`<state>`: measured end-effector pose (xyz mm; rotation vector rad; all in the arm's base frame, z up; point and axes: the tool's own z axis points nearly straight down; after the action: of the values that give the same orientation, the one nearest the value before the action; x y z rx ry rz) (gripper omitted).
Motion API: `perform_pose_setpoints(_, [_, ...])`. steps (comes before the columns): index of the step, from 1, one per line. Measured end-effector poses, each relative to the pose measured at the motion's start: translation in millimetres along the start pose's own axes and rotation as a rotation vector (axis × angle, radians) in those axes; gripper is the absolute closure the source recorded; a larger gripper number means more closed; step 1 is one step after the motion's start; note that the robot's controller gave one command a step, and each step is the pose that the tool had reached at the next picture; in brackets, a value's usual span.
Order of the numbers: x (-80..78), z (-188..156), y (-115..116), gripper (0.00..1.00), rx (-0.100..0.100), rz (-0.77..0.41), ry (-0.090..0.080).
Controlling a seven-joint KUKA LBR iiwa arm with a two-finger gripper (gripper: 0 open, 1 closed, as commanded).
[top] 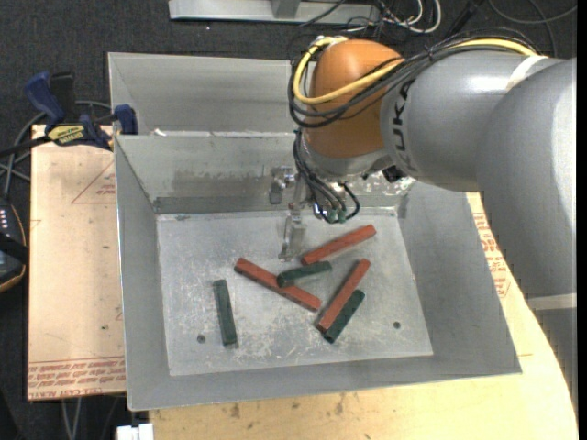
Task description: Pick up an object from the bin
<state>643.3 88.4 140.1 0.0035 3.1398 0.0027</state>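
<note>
I see the gripper (293, 244) low over the bin (138, 273) centre, just above a short dark green stick (305, 271) lying among red sticks (275, 283). I cannot tell whether it is released or clenched. Lettering on the arm (477, 117) is partly legible: "KU".

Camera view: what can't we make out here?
- Gripper: camera view; its tip is too thin and small against the grey floor to tell whether it touches the short green stick just below it.
- Bin: camera view; the arm hides the back right corner and much of the right wall.
</note>
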Motion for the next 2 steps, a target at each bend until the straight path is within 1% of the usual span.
perform_pose_setpoints(1, [37.6, 74.3, 35.4, 0.00, 0.000, 0.037, 0.009])
perform_pose_setpoints(2, [34.2, 69.9, 33.4, 1.00, 0.000, 0.040, 0.001])
